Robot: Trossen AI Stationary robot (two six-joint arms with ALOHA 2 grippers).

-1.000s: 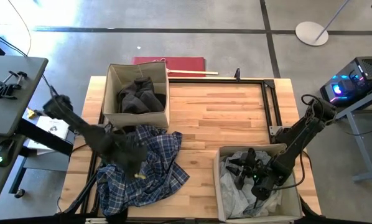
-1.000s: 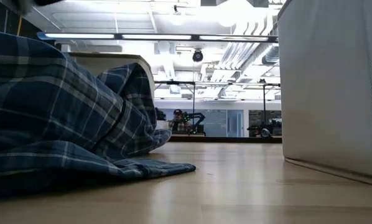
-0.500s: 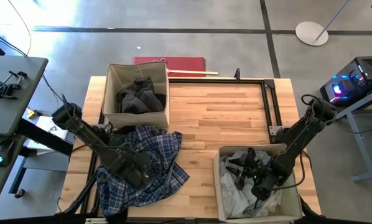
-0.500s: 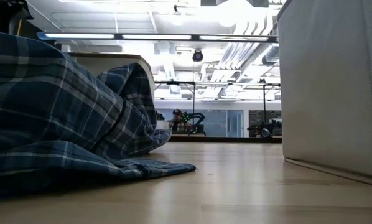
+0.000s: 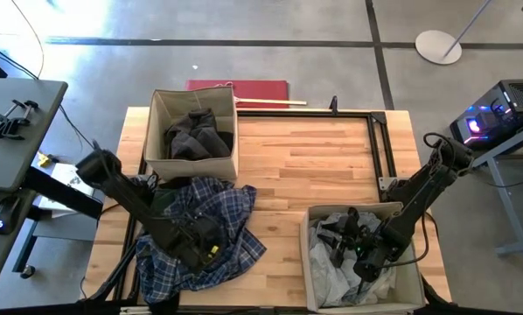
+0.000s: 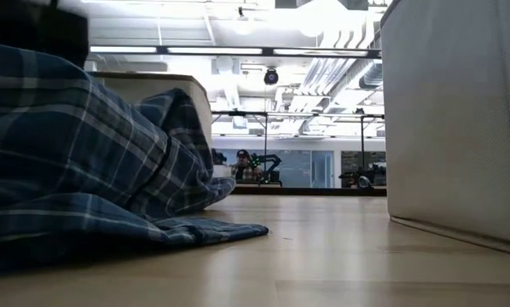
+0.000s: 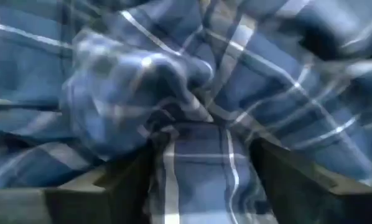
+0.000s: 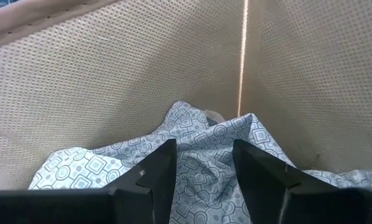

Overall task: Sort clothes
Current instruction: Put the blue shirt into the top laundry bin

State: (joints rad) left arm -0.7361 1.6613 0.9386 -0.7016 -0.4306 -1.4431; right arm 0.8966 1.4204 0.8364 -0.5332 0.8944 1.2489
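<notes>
Since a second ago the left gripper (image 5: 202, 248) has come down onto the middle of the plaid shirt (image 5: 235, 214), and its jaws, clenched before, now stand spread over a bunched fold of the cloth. In the left wrist view the shirt (image 7: 173, 93) fills the picture and lies between the two fingers (image 7: 111, 186) without being pinched. The shirt is crumpled on the table (image 5: 323, 162), at its left front, just in front of the left box (image 5: 156, 122), which holds dark clothes (image 5: 194, 133). In the low view the shirt (image 6: 76, 162) is heaped on the wood.

The right gripper (image 5: 353, 238) has not moved: it hangs inside the right box (image 5: 310, 262), over pale clothes (image 5: 327, 271). Its jaws are partly apart above a patterned white cloth (image 8: 192, 168), grasping nothing.
</notes>
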